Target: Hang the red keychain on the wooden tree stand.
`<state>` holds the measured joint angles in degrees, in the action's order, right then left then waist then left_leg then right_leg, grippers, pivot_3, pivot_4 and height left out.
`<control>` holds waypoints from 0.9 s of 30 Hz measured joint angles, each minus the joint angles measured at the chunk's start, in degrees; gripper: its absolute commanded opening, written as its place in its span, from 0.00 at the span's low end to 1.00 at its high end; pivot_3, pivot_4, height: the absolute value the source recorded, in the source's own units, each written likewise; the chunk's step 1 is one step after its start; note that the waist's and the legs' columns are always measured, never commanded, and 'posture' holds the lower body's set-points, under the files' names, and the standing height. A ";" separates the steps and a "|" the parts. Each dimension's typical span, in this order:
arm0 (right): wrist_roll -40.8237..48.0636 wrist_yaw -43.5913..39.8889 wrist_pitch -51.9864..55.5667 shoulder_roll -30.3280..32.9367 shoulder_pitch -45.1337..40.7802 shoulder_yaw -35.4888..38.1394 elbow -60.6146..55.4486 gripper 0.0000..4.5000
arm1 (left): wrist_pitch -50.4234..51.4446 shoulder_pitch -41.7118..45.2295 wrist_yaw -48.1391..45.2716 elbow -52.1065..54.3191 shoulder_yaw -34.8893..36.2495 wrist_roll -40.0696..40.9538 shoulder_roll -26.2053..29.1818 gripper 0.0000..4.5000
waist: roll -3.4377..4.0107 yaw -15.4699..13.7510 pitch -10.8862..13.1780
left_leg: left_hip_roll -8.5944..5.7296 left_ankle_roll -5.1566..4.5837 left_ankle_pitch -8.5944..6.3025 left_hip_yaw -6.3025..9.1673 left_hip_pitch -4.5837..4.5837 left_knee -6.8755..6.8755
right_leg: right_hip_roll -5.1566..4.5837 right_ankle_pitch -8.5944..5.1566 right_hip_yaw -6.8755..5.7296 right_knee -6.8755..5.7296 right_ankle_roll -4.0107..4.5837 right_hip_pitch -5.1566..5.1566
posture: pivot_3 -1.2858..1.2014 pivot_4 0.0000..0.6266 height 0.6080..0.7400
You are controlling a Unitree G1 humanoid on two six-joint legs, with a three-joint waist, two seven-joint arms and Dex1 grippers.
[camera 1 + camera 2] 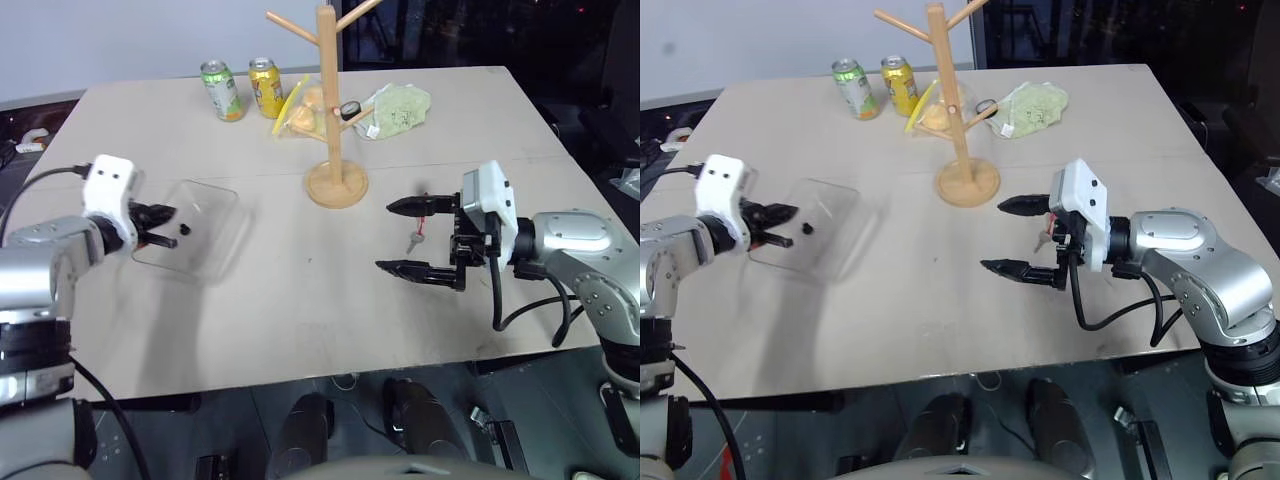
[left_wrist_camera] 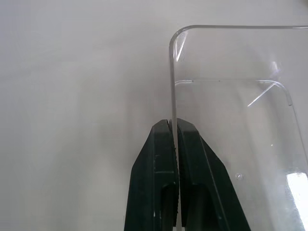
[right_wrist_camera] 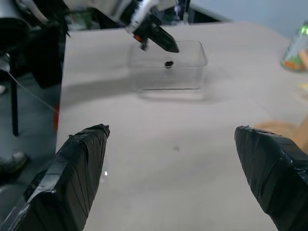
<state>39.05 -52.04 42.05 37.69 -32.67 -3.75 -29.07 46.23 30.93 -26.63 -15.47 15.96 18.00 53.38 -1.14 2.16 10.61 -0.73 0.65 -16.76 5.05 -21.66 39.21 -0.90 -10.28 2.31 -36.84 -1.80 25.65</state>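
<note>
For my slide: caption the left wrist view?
Left gripper shut on the rim of a clear plastic box, above the table.

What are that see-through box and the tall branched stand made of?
The box looks like thin clear plastic: glossy, with the table visible through its walls. The stand looks like pale unpainted wood, matte, with a turned pole, slanted pegs and a round base.

- The red keychain (image 1: pixel 416 238), a thin red cord with a small silver key piece, lay flat on the counter (image 1: pixel 300 300), well apart from the stand's base.
- The wooden tree stand (image 1: pixel 329 120) stood upright on its round disc base, pale pole with slanted pegs.
</note>
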 measured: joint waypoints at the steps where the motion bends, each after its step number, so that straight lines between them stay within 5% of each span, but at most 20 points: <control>1: 0.24 0.06 0.07 -0.38 -0.63 -0.10 -0.06 1.00 | -0.82 1.04 1.92 -1.88 0.67 -0.91 -0.20 0.01 | -0.03 0.05 -0.02 | 0.00 0.00 0.00 0.00 0.00 0.00 | 0.00 0.00 0.00 0.01 0.00 0.01 | 0.52 0.24 1.00; 8: 0.68 0.49 0.68 -0.87 -1.72 -0.46 0.02 1.00 | -9.59 11.00 17.43 -25.70 8.07 -3.80 -2.31 0.01 | -0.14 -0.14 -0.08 | -0.13 0.00 -0.01 0.04 -0.07 0.00 | -0.18 0.02 -0.04 0.03 0.03 0.02 | 0.52 0.24 1.00; 16: 1.49 1.36 2.36 -0.50 -2.00 -0.39 -0.11 1.00 | -19.90 19.23 22.27 -44.78 11.03 -3.37 -2.55 0.01 | -0.28 -0.79 -0.16 | -0.15 0.01 0.00 0.14 -0.09 0.01 | -0.20 0.03 -0.17 0.00 0.03 0.02 | 0.52 0.24 1.00; 21: 1.82 2.09 2.89 -0.47 -2.02 -0.37 -0.27 1.00 | -24.12 22.48 23.66 -49.12 11.82 -2.90 -2.78 0.35 | -0.29 -0.99 -0.16 | -0.15 0.01 0.00 0.13 -0.09 0.01 | -0.19 0.03 -0.16 -0.02 0.03 0.02 | 0.52 0.24 1.00; 27: 2.09 2.86 3.11 -0.44 -2.02 -0.32 -0.38 1.00 | -25.70 23.74 23.88 -51.84 12.16 -2.68 -2.28 0.98 | -0.29 -0.98 -0.17 | -0.15 0.01 0.00 0.12 -0.09 0.01 | -0.18 0.03 -0.15 -0.02 0.03 0.02 | 0.52 0.24 1.00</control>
<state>41.14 -49.17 45.15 37.25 -34.69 -4.07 -29.45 20.53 54.68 -2.75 -67.31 28.12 15.32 51.10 -1.43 1.18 10.44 -0.88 0.66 -16.76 5.17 -21.75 39.22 -1.08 -10.25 2.16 -36.85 -1.76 25.67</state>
